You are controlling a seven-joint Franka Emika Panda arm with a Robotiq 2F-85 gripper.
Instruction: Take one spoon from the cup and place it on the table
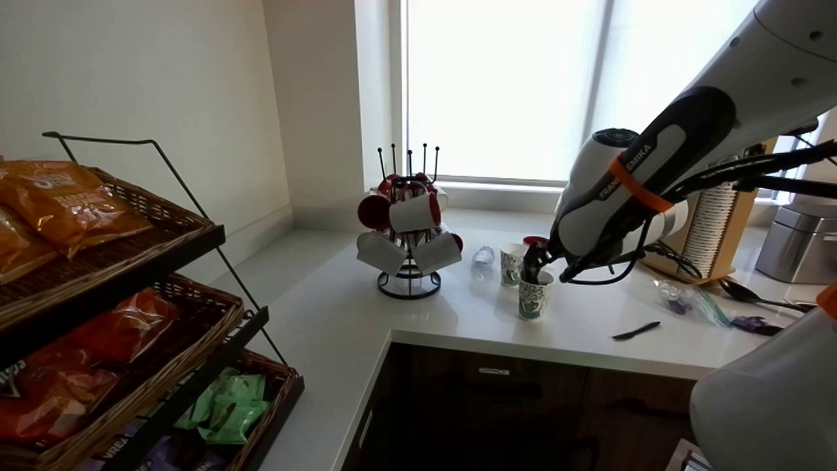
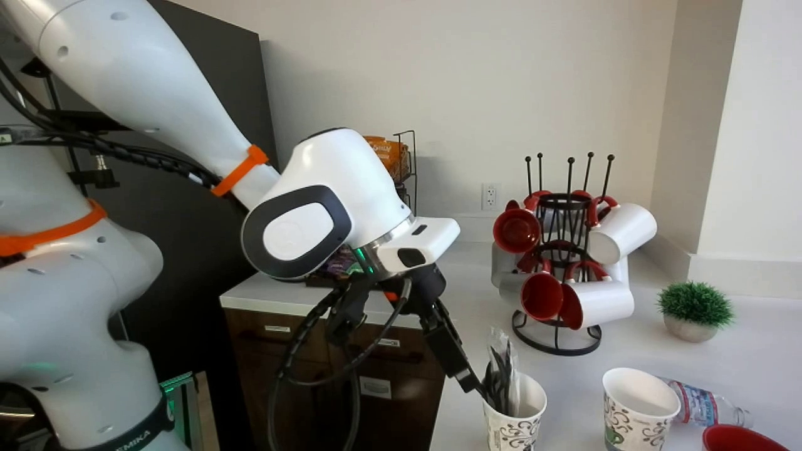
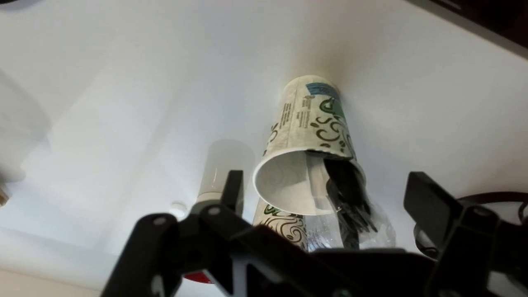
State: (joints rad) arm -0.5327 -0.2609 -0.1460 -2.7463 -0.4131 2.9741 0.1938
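Surface point(image 1: 327, 314): long off-white countertop, turning at an inner corner; dark cabinet fronts point(image 1: 497, 392) below its front edge.
Cup point(image 1: 535, 301): paper, swirl-patterned, upright near the front edge, right of the inner corner in an exterior view.
Cup contents: black utensils point(image 3: 346, 181) leaning to one side of the mouth, fork tines among them; clear wrapping point(image 2: 515, 385) alongside.
Spoon: cannot be singled out among the utensils standing in the cup.
Claw point(image 3: 328, 192): released, fingers point(image 3: 234, 189) well apart, one to either side of the cup's mouth in the wrist view; at the cup's mouth in both exterior views; contact with the utensils cannot be told.
Second cup point(image 2: 633, 410): same pattern, upright, farther from the front edge than the first.
Bottle point(image 2: 702, 404): clear plastic, lying on its side just beside the second cup.
Mug stand point(image 2: 566, 200): black wire, behind the inner corner; white mugs point(image 2: 608, 304) with red interiors hung on it.
Knife point(image 1: 636, 331): black, flat on the surface near the front edge, right of the cup in an exterior view.
Potted plant point(image 2: 694, 307): small, green, toward the back edge.
Snack rack point(image 1: 131, 284): tiered wicker baskets holding bags point(image 1: 72, 203), at left in an exterior view.
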